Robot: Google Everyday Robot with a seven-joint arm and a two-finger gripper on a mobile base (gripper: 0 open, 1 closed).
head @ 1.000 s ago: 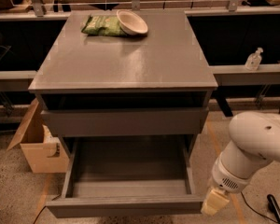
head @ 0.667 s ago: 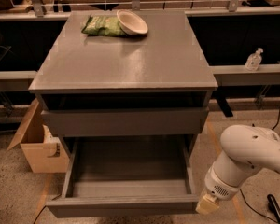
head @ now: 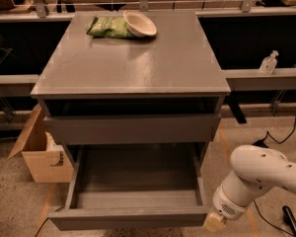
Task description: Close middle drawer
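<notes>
A grey cabinet (head: 133, 63) stands in the middle of the camera view. One drawer (head: 128, 218) is pulled far out toward me, and its inside is empty. The drawer front above it (head: 133, 128) sits nearly flush, with a dark gap over it. My white arm (head: 259, 179) comes in from the lower right. My gripper (head: 214, 223) shows only as a yellowish tip at the right end of the open drawer's front panel, touching it or just short of it.
A white bowl (head: 139, 23) and a green snack bag (head: 108, 27) lie on the cabinet's top at the back. A cardboard box (head: 39, 154) stands on the floor at the left. A sanitizer bottle (head: 269, 63) sits on a ledge at the right. Cables (head: 281, 135) lie on the floor.
My arm has moved left and down, bringing the gripper tip to the right corner of the open drawer's front. The drawer has not visibly moved.
</notes>
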